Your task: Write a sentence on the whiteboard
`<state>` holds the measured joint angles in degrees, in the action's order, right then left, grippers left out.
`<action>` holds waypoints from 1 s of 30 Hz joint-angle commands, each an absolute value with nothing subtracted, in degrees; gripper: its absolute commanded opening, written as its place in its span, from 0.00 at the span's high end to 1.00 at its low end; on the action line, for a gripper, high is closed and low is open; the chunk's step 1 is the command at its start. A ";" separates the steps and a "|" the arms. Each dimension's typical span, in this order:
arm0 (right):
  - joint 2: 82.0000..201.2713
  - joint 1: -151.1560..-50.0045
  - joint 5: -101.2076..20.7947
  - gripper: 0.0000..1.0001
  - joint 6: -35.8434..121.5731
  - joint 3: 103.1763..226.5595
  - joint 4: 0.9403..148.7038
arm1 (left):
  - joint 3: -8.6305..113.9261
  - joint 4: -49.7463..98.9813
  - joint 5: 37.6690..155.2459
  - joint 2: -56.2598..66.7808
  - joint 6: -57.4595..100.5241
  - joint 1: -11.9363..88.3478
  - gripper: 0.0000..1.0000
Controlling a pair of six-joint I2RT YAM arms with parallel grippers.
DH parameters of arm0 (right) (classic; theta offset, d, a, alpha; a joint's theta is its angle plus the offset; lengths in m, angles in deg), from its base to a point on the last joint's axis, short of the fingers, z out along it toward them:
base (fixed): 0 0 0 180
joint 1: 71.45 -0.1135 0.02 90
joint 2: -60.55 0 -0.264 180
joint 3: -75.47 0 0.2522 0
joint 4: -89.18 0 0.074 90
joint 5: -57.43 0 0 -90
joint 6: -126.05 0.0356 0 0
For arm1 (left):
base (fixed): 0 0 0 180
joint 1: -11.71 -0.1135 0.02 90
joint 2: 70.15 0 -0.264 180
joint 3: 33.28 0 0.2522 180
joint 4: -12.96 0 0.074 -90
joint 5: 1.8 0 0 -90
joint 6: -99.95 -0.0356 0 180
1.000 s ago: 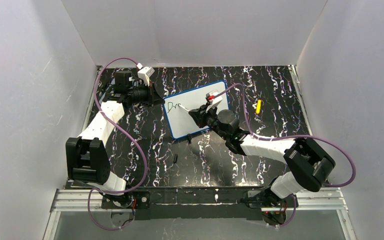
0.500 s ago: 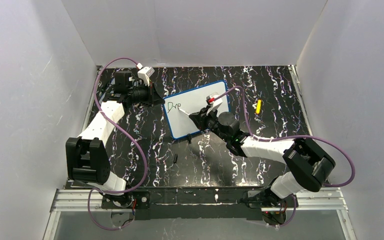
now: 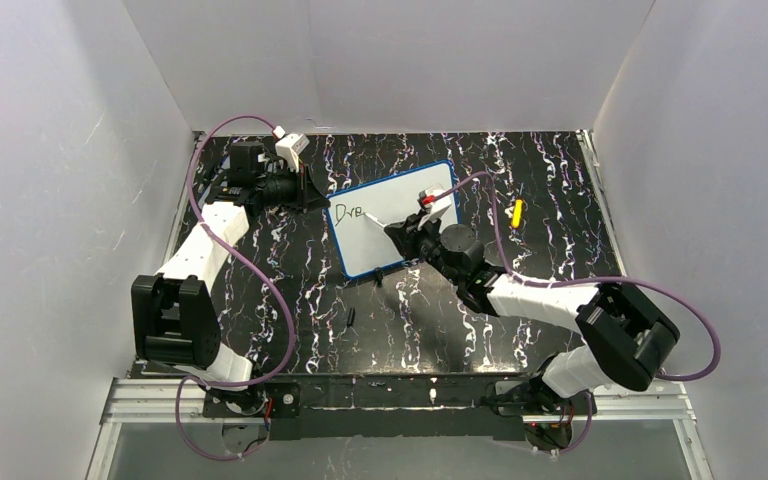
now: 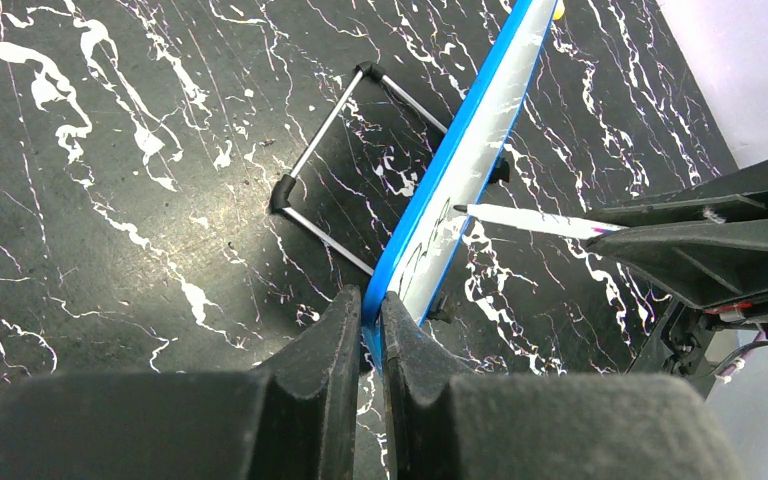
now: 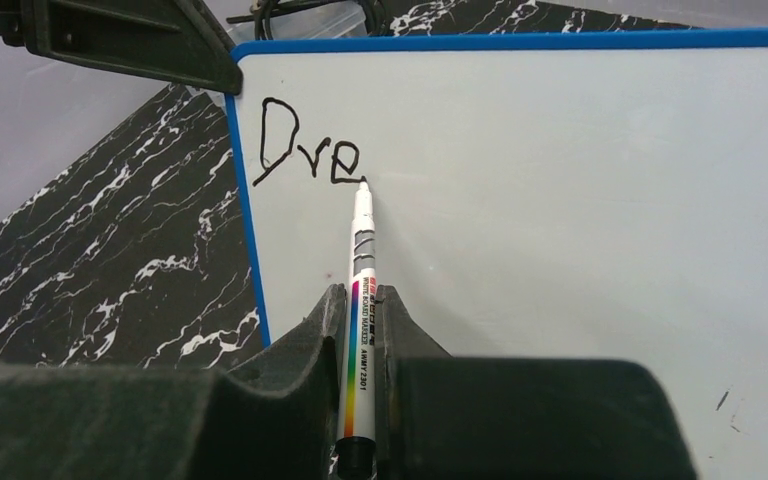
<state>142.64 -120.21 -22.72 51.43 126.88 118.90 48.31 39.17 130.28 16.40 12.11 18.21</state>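
Marker (image 5: 362,240) tip is pressing on the whiteboard (image 5: 580,200) just right of the sentence (image 5: 308,158) start "Dre", right hand (image 5: 360,296) clamping its barrel; left hand (image 4: 370,305) is pinching the whiteboard's far-left rim.

The whiteboard (image 3: 365,250) stands tilted in the middle of the worktop (image 3: 410,330), a barrier between front and back. The left fingers (image 4: 332,345) clamped on its rim block its left corner, and the right arm (image 3: 530,295) reaching in with a marker (image 5: 362,250) blocks its face. Behind it a wire stand (image 4: 325,165) takes up room. Open passage lies in front — bar a small black piece (image 3: 351,318) — and to the right, where only a yellow object (image 3: 517,212) lies. White walls (image 3: 60,200) close three sides.
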 commanded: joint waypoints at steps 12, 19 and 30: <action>142.43 -118.84 -20.76 0.99 49.59 128.83 121.72 | 48.24 39.74 131.87 14.04 12.26 18.48 1.00; 143.34 -118.65 -22.27 0.99 49.35 129.59 123.30 | 48.20 39.73 131.89 14.05 12.29 18.48 1.00; 143.68 -118.65 -24.81 0.99 49.50 127.79 122.89 | 48.23 39.73 131.92 14.01 12.28 18.52 1.00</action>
<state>142.97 -119.02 -23.64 50.01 127.08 120.39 48.31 39.17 130.33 16.40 12.11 18.21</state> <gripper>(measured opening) 0.186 0.086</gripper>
